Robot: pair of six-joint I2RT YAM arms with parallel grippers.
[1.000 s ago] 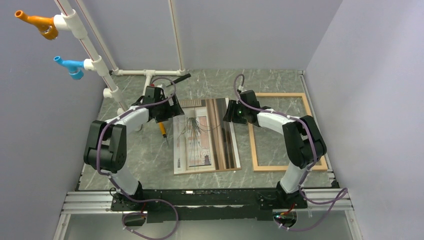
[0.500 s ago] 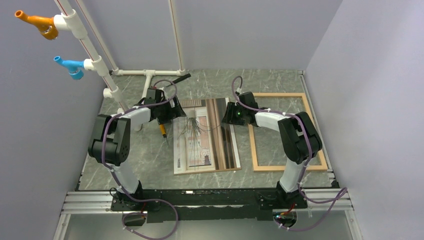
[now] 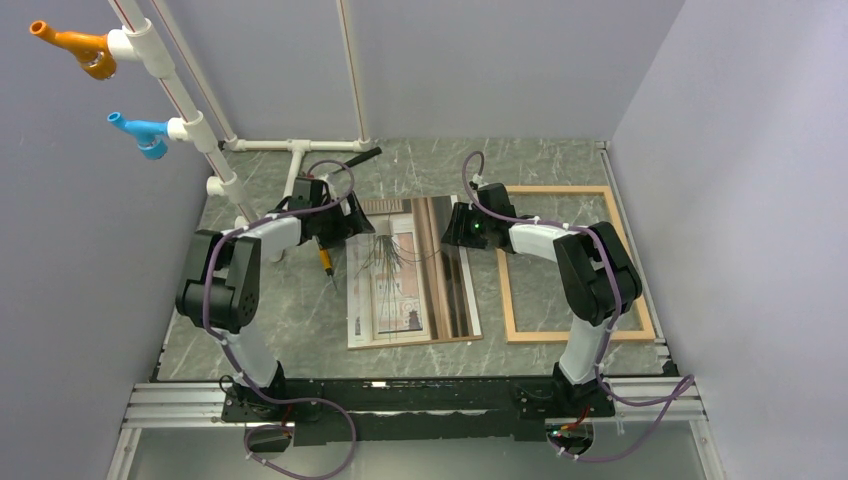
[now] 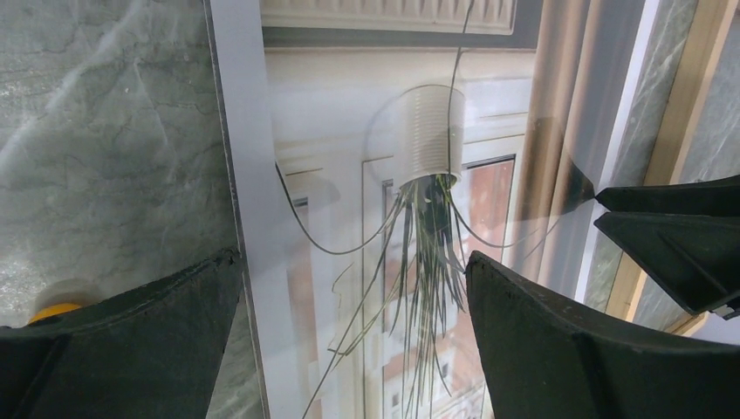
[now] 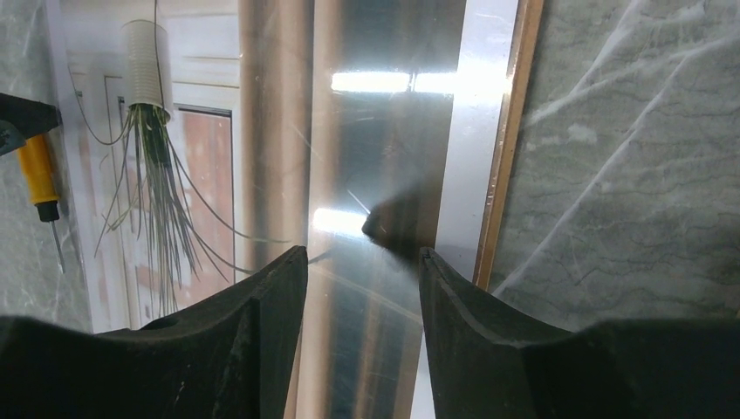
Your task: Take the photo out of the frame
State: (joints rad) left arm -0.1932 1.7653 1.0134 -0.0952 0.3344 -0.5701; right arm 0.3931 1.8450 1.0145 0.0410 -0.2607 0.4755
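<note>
The photo [image 3: 410, 285] lies flat, long axis near-to-far; left gripper [image 4: 349, 340] and right gripper [image 5: 359, 288] both gape empty

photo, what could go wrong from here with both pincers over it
1. The photo lies flat and glossy, so the half-open right pincer near its right edge may skid across it or crease it rather than lift it.
2. The wide-open left pincer hangs beside the screwdriver and could knock it onto the print.
</note>
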